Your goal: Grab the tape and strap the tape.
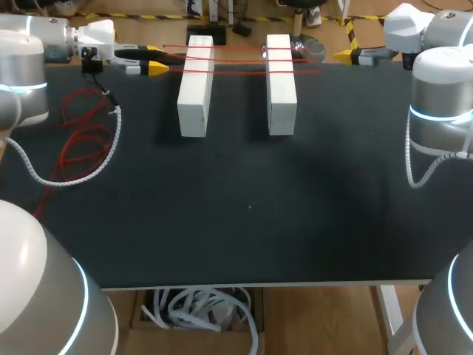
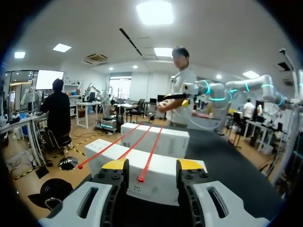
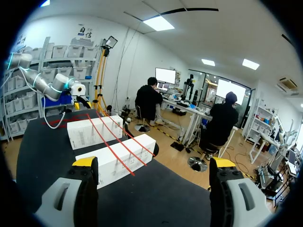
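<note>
Pre-grasp: left hand (image 1: pixel 157 59) and right hand (image 3: pixel 153 163) both released.
Three thin red tape strips (image 1: pixel 236 61) lie across two white rectangular blocks (image 1: pixel 195 89) on the black bench (image 1: pixel 244 207); centre one strip end in the left hand before clenching.

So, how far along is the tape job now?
Not done yet: three red strips lie across both white blocks. In hand: nothing; the left hand is open at the strips' ends, the right hand open, away from the blocks. Left: grabbing and strapping, it seems.
</note>
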You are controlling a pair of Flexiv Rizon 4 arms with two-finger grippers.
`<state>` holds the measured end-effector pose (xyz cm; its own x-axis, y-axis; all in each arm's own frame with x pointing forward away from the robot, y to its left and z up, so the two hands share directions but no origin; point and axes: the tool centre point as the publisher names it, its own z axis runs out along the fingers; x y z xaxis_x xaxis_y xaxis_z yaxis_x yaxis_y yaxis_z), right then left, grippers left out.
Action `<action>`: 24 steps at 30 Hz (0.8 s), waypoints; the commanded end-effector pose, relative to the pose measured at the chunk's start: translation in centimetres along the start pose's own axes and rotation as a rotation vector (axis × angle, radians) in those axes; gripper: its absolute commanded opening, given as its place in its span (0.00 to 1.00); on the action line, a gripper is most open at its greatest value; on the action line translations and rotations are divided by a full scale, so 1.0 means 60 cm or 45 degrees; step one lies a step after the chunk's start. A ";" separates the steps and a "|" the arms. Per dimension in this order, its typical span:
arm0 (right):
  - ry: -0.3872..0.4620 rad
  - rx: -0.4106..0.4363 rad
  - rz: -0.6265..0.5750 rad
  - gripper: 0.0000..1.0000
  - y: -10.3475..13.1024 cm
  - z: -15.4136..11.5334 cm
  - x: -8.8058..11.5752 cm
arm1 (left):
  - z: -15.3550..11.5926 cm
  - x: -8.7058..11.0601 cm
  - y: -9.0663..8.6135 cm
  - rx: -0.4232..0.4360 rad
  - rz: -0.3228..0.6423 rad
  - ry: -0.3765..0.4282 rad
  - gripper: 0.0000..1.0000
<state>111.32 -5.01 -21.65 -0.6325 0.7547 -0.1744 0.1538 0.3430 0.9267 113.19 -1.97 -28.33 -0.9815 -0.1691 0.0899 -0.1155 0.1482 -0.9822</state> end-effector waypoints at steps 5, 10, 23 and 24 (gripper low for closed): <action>0.001 0.003 0.000 1.00 0.001 0.000 0.000 | 0.006 -0.016 0.021 0.020 -0.007 0.081 0.32; 0.001 0.003 0.000 1.00 0.001 0.000 0.000 | 0.004 -0.022 0.029 0.045 -0.025 0.084 0.36; 0.001 0.003 0.000 1.00 0.001 0.000 0.000 | 0.011 -0.029 0.044 0.038 0.020 0.121 0.33; 0.001 0.003 0.000 1.00 0.001 0.000 0.000 | 0.011 -0.029 0.044 0.035 0.027 0.120 0.32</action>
<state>111.32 -5.01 -21.65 -0.6325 0.7547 -0.1744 0.1538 0.3430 0.9267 114.07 -2.02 -30.89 -0.9902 -0.1146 0.0795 -0.0940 0.1268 -0.9875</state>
